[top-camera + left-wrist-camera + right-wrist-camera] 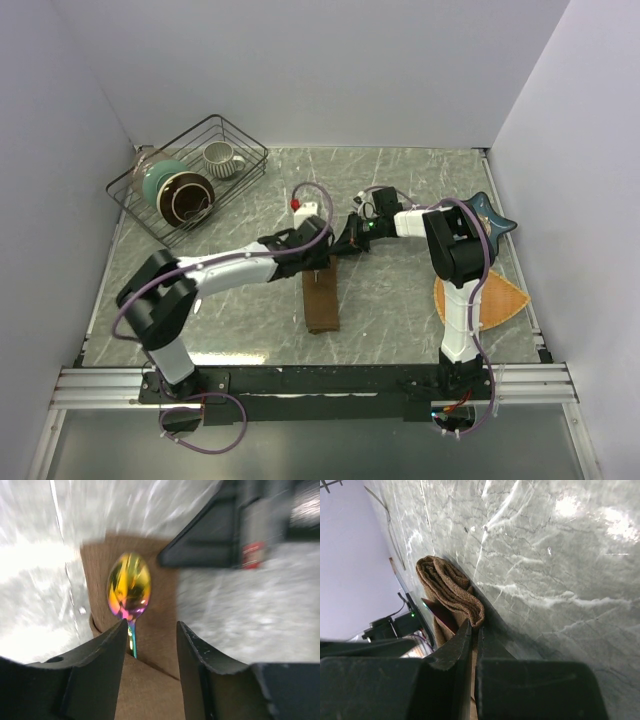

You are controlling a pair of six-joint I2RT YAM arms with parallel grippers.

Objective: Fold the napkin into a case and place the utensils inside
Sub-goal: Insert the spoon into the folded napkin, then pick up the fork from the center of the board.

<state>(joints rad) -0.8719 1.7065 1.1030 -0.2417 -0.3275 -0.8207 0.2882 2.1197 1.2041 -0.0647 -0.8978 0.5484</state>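
1. We are seeing the left gripper [151, 625] hanging over the cloth with its two fingers [107, 650] spread apart and clamping nothing.
2. The spoon [129, 587] is lying on the brown cloth just ahead of those fingers. Its shiny gold bowl is pointing away from the wrist and its slim handle is running straight back beside the left-hand finger, where it is slipping under a nearer layer of cloth.
3. The right gripper [472, 625] is pinching the rolled edge of the case [451, 587], its fingers pressed nearly together with cloth showing between them.
4. In the top view we are finding both grippers, left [322, 255] and right [345, 240], meeting over the far end of the case [321, 300]. It is lying mid-table as a narrow strip with its long axis running from the arms' side toward the back wall (tilted only slightly).
5. Farther out, a wire basket [245, 180] is holding a mug [220, 158] and bowls [185, 198] at the far left, and an orange mat [500, 300] is lying by the right arm.
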